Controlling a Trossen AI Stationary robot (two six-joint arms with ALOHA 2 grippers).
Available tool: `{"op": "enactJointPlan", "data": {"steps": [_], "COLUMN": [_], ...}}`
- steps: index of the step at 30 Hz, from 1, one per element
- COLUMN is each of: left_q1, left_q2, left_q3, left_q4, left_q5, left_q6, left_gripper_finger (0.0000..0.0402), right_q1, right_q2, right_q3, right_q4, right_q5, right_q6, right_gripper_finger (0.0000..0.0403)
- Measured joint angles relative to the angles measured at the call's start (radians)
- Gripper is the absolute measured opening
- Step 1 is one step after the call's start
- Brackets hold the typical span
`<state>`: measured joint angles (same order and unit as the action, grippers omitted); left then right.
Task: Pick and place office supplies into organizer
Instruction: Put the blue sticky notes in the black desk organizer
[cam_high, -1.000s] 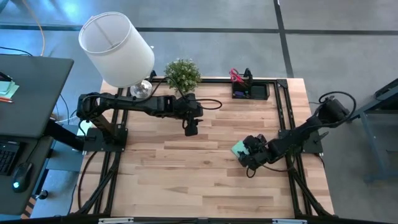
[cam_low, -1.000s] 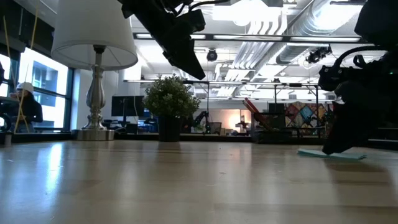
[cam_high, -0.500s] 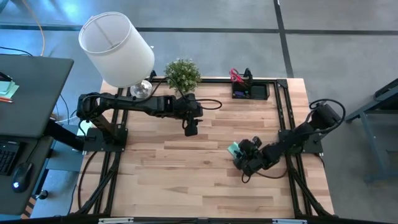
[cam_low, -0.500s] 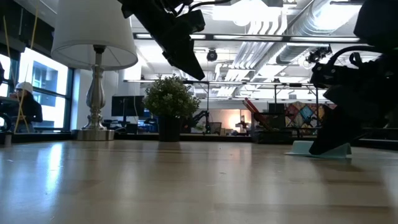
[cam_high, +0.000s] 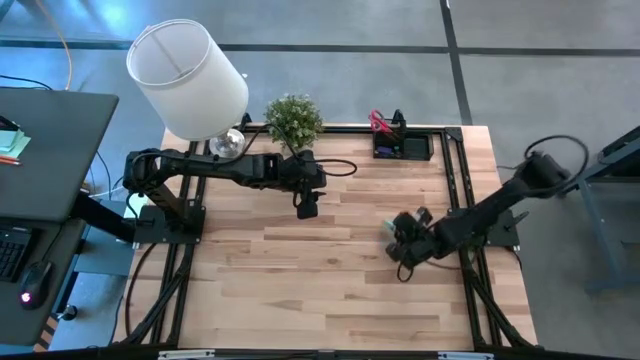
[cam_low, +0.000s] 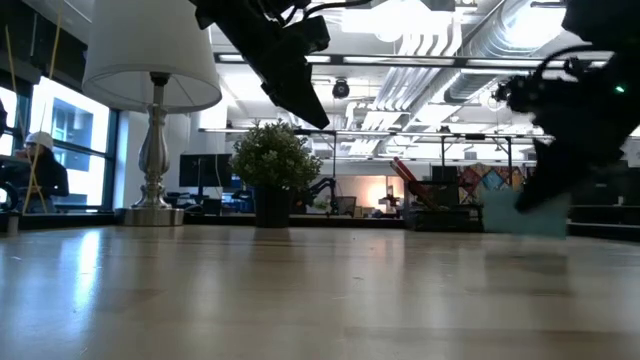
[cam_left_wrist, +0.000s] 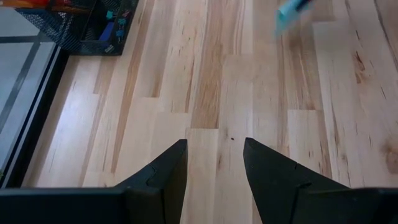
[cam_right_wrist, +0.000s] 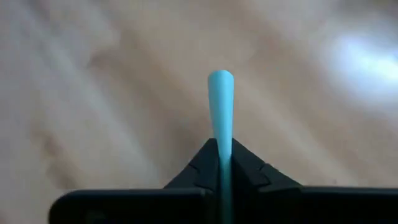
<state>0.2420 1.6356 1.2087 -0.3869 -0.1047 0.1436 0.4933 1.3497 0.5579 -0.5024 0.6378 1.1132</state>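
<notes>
Mint-green sticky-note pad clamped edge-on between the two fingers of the right gripper, raised clear of the table; in the low view, pad hanging above the wood with nothing under it. Right gripper closed tight on the pad, at about 4 o'clock from the table centre in the high view. From the left wrist camera, only one corner of the pad visible, over the planks.

Organizer at about 1 o'clock on the table, against the far edge, well apart from the pad. Inside it: pink-red handles standing up at one end, a dark upright item beside them, and small purple and blue pieces lying in a lower compartment. In the left wrist view, a black mesh corner of the organizer with small blue pieces inside. Exact compartments hard to tell.

Left gripper near the table centre, a little toward 12 o'clock, fingers apart and holding nothing, bare wood between them.

Potted plant at 12 o'clock on the far edge; lamp with white shade at 10 to 11 o'clock. Dark desk with keyboard and mouse at 9 o'clock beyond the table. In the low view, an office room behind, ceiling ducts and lights, and a person seated by the window.
</notes>
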Motion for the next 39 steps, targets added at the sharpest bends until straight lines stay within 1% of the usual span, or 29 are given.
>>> {"op": "enactJointPlan", "data": {"steps": [2,5,9,12,14,17,21,23,25,28,31,34,37,39], "left_q1": [0.000,0.000,0.000,0.000,0.000,0.000,0.000,0.000,0.000,0.000,0.000,0.000,0.000,0.000], "left_q2": [0.000,0.000,0.000,0.000,0.000,0.000,0.000,0.000,0.000,0.000,0.000,0.000,0.000,0.000], "left_q3": [0.000,0.000,0.000,0.000,0.000,0.000,0.000,0.000,0.000,0.000,0.000,0.000,0.000,0.000], "left_q4": [0.000,-0.001,-0.002,-0.005,-0.009,-0.013,-0.015,-0.021,-0.034,-0.050,-0.051,-0.051,-0.051,-0.051], "left_q5": [0.000,0.000,0.000,0.000,0.000,0.000,0.000,0.000,0.000,0.000,0.000,0.000,0.000,0.000], "left_q6": [0.001,0.001,0.002,0.007,0.007,0.013,0.017,0.017,0.017,0.017,0.022,0.029,0.030,0.032], "left_gripper_finger": [0.0145,0.0145,0.0145,0.0145,0.0145,0.0145,0.0145,0.0145,0.0145,0.0145,0.0145,0.0145,0.0145,0.0145], "right_q1": [-0.032,-0.114,-0.277,-0.428,-0.533,-0.682,-0.847,-0.919,-0.992,-1.089,-1.152,-1.191,-1.236,-1.264], "right_q2": [-0.065,-0.157,-0.252,-0.303,-0.323,-0.330,-0.319,-0.313,-0.315,-0.314,-0.307,-0.292,-0.261,-0.225], "right_q3": [0.000,0.001,0.002,0.002,0.002,0.003,-0.001,-0.002,-0.002,-0.002,-0.002,-0.002,-0.002,-0.002], "right_q4": [-0.057,-0.163,-0.244,-0.236,-0.202,-0.101,0.108,0.180,0.220,0.241,0.290,0.342,0.343,0.342], "right_q5": [0.076,0.190,0.328,0.374,0.374,0.324,0.225,0.214,0.181,0.080,-0.013,-0.046,-0.051,-0.085], "right_q6": [-0.001,-0.026,-0.088,-0.177,-0.246,-0.379,-0.582,-0.649,-0.683,-0.696,-0.734,-0.757,-0.763,-0.762], "right_gripper_finger": [0.0009,0.0025,0.0029,0.0022,0.0018,0.0018,0.0029,0.0035,0.0039,0.0042,0.0041,0.0038,0.0035,0.0037]}}
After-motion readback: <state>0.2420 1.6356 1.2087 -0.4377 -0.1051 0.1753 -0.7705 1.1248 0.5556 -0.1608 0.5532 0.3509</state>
